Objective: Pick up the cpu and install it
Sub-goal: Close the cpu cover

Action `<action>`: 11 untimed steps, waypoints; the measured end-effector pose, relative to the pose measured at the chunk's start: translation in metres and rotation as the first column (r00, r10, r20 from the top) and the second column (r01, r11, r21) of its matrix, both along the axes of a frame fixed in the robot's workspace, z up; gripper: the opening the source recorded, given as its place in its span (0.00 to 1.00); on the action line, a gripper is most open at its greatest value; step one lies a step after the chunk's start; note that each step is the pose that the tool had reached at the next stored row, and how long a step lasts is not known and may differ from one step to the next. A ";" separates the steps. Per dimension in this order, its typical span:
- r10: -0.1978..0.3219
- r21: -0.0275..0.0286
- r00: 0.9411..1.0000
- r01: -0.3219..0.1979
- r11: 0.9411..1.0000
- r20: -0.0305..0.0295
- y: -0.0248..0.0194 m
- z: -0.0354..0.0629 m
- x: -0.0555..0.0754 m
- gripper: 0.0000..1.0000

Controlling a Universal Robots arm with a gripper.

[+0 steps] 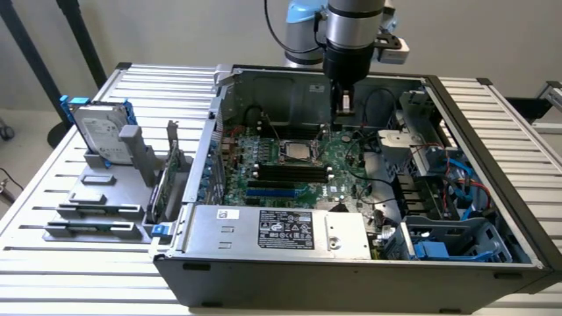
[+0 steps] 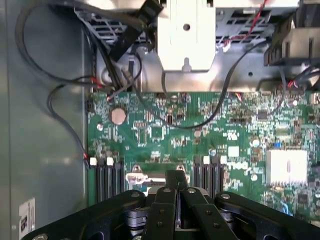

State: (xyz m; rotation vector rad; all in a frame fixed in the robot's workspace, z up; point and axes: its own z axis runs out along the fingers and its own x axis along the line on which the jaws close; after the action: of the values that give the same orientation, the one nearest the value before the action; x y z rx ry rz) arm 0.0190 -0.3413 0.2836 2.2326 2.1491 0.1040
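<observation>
"Cpu (image 1: pixel 301 151) first: where does it lie?" asks the first onlooker.

"Flat in the socket (image 1: pixel 283 153) on the green motherboard (image 1: pixel 344 189), silver-grey top facing up," says the second. "From the gripper (image 1: pixel 343 110) it is lower down and a little toward the exterior view's left, near the fingertips but not touching them."

"And the gripper itself?"

"It hangs tips-down inside the open computer case (image 1: pixel 351 283), above the board. Its fingers are pressed together, and nothing can be seen held between them. In the wrist view the gripper (image 2: pixel 176 176) has its black fingers closed into one narrow stem, with a bit of the socket (image 2: pixel 134 176) showing just beside the tips."

"What else stands around it?"

"Black memory slots (image 1: pixel 294 172) lie just past the cpu from the gripper, and the power supply (image 1: pixel 276 230) with its white label lies farther out the same way. Well apart from the gripper, outside the case toward the exterior view's left, a hard drive (image 1: pixel 99 128) in a blue frame stands on edge on a grey stand (image 1: pixel 97 197). The wrist view also shows a round coin cell (image 2: pixel 118 115) and a pale square heat sink (image 2: pixel 286 166) on the board beyond the fingers."
</observation>
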 end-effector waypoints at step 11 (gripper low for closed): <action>0.000 0.016 1.000 0.000 1.000 -0.002 0.0001 -0.0113 0.020 0.11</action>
State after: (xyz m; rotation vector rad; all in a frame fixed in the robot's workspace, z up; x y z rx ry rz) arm 0.0391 -0.3413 0.2722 2.2422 2.1569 0.1204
